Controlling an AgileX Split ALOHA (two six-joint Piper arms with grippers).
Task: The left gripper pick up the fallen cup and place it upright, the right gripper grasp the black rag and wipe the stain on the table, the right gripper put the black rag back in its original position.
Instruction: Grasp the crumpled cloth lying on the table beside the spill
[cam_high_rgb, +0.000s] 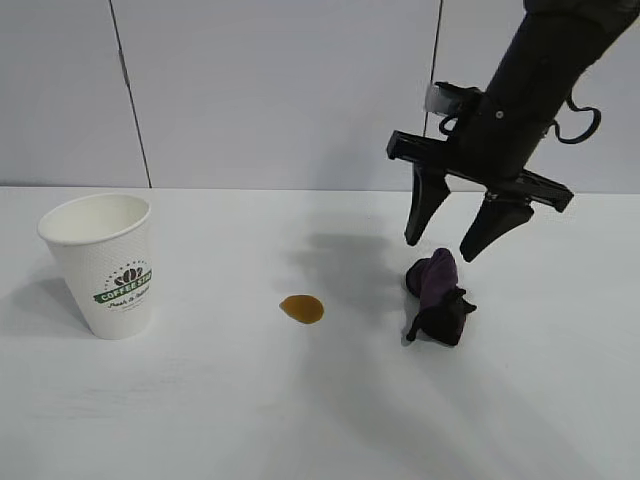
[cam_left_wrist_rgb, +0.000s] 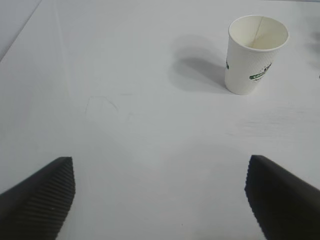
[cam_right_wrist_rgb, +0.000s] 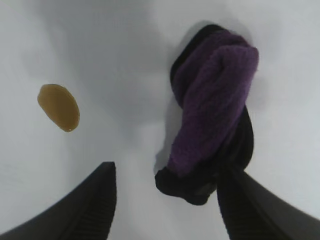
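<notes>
**Cup's up, rag not grabbed yet**

Cup (cam_high_rgb: 105, 265) stands upright at the left of the frame on the white surface (cam_high_rgb: 200, 410). Stain (cam_high_rgb: 301, 309) sits mid-frame. Right gripper (cam_high_rgb: 447, 243) hangs just above the black rag (cam_high_rgb: 438, 300), fingers spread, empty. Left gripper (cam_left_wrist_rgb: 160, 200) is also wide open, well back from the cup.

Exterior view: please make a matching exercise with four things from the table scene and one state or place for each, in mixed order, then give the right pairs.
Things:
1. the cup
2. the stain
3. the black rag
4. the right tool

States:
A. open, hanging just above the cloth
B. bunched on the table, black and purple
C. orange-brown blot between cup and rag
D. standing upright at the left

Pairs: 1-D, 2-C, 3-B, 4-A
</notes>
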